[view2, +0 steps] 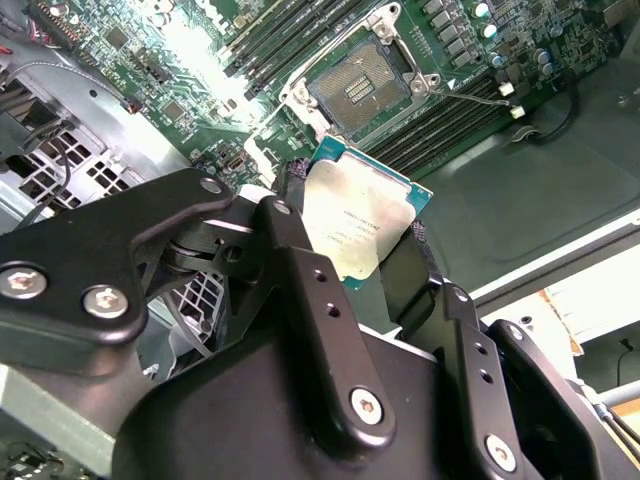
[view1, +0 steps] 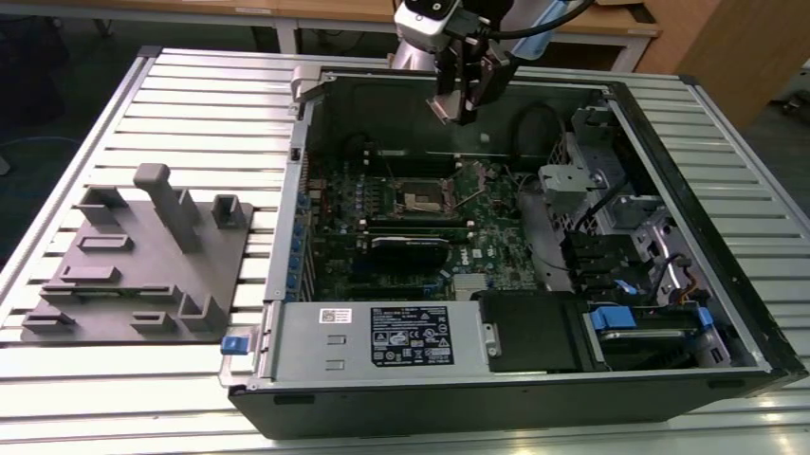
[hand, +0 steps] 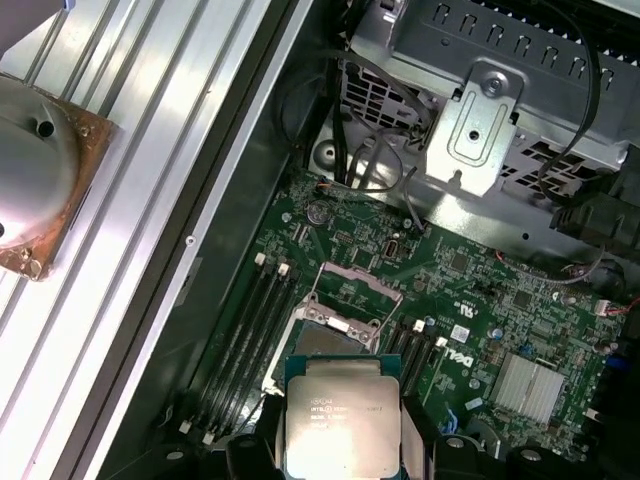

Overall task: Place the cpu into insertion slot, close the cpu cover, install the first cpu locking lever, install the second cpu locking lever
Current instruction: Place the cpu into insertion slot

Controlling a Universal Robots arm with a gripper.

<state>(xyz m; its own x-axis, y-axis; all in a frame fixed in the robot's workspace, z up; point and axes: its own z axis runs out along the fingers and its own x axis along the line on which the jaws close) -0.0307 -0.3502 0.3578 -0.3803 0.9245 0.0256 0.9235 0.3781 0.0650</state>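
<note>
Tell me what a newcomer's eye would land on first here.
First the cpu, a silvery square clamped in the black gripper, close up in the second wrist view. Beyond it on the green circuit board sits the insertion slot, with no chip in it. In the exterior view the gripper hangs over the open computer case, with a grey fixture on the exterior view's left.

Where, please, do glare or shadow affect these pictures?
In the second wrist view, glare whitens the green circuit board near the insertion slot, and the cpu held in the gripper is unevenly lit; in the first wrist view, the slatted table is brightest; in the exterior view, the computer case shades its interior.
</note>
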